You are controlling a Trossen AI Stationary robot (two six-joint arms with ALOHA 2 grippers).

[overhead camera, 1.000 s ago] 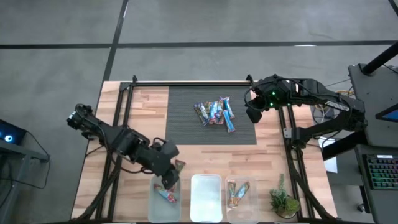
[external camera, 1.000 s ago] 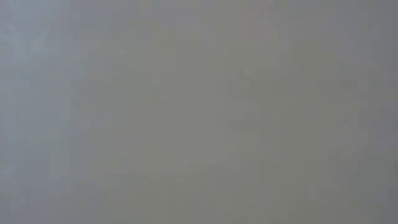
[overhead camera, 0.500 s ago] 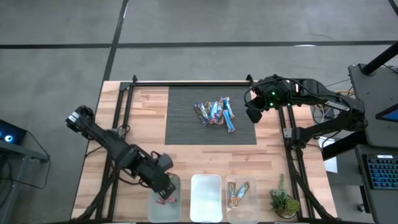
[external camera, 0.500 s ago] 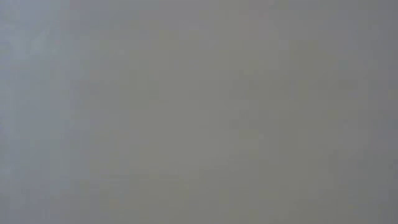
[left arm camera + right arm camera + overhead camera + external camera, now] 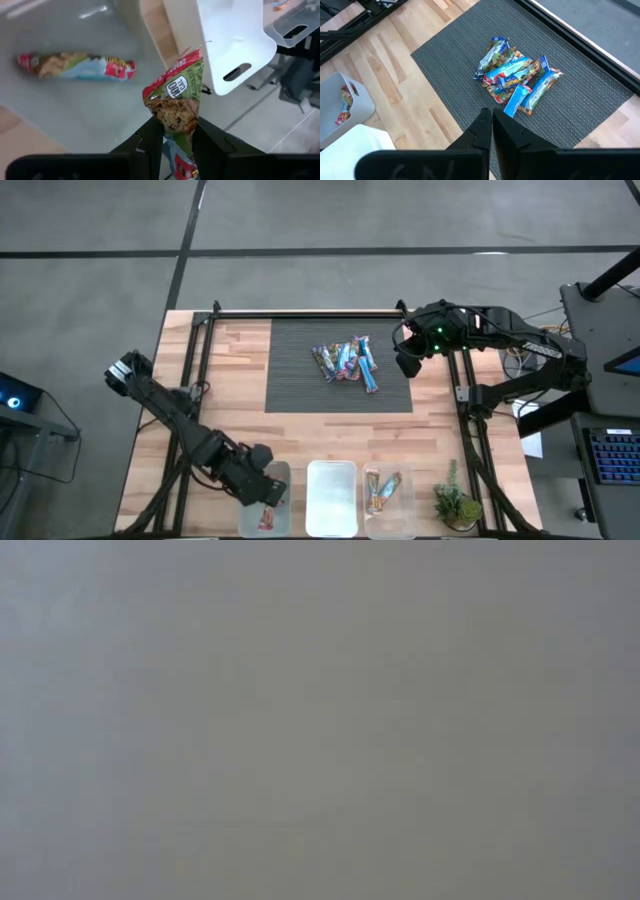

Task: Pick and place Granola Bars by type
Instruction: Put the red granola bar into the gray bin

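light: even, bright | low view: blank grey haze | wrist views: slight blur

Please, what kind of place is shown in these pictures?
Probably a robotics lab or test workspace, not a home: a wooden table on a bare grey floor, two robot arms on metal frames, and a keyboard on a separate desk, with a pile of granola bars on the table.
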